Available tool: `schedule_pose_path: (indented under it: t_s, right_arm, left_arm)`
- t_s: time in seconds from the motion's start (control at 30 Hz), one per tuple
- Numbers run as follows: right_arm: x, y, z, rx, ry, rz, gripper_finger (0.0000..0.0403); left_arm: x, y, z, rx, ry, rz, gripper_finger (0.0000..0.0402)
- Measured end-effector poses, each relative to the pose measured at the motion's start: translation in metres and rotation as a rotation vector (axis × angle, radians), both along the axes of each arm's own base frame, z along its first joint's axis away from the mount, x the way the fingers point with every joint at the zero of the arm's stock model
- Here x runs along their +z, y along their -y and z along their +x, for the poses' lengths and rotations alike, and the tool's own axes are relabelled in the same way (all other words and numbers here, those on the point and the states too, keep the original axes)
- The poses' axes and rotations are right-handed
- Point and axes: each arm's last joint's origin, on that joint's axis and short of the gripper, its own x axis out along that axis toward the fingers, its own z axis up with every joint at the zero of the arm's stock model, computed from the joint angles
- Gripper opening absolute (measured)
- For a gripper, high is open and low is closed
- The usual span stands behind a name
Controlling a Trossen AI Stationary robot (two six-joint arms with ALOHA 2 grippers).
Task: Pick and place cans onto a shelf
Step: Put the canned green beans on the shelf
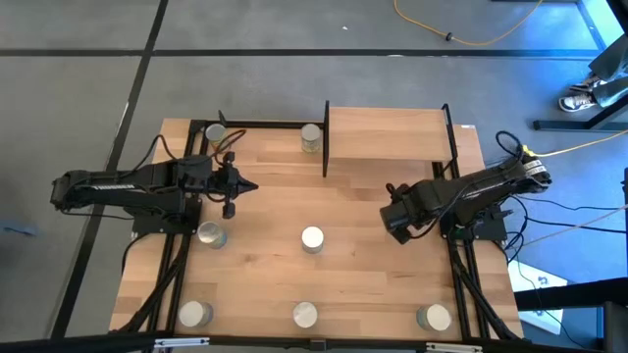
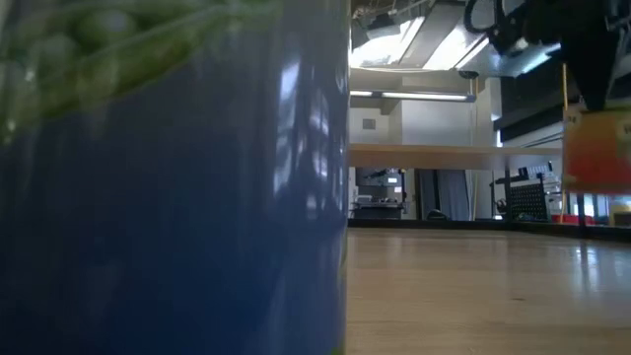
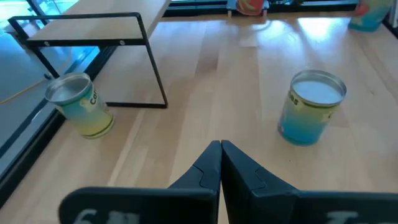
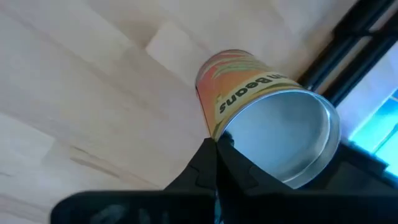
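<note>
Orange-labelled can (image 4: 267,118) open at the top, silvery inside, beside clenched right jaws; left jaws clenched, empty.

Light: bright, even, ceiling strips (image 2: 414,95) overhead | Glare: tabletop (image 3: 323,28) sheen | Blur: near blue can (image 2: 173,187) fills my low view, unfocused | Shadows: soft

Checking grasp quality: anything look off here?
Right claw is shut on the rim of the orange can, not around its body, so the can seems to hang tilted. Left claw waits shut.
</note>
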Motion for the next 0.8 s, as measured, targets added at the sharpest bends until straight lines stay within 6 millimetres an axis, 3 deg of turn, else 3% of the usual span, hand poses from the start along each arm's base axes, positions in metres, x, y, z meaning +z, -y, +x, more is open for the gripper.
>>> schedule_pose_path:
  t_s: [0.4,0.6,0.8]
  right_arm:
    - [0.057,0.022,0.016,0.094,0.238,-0.084,0.0000]
    - [0.077,0.044,0.018,0.144,0.289,-0.090,0.0000]
    - [0.105,0.069,0.016,0.166,0.368,-0.111,0.0000]
  left_arm:
    - [0.016,-0.002,0.001,0.060,0.064,0.011,0.0000]
    - [0.029,-0.002,0.006,0.059,0.075,0.015,0.0000]
    - [0.029,-0.004,0.020,0.059,-0.016,0.004,0.0000]
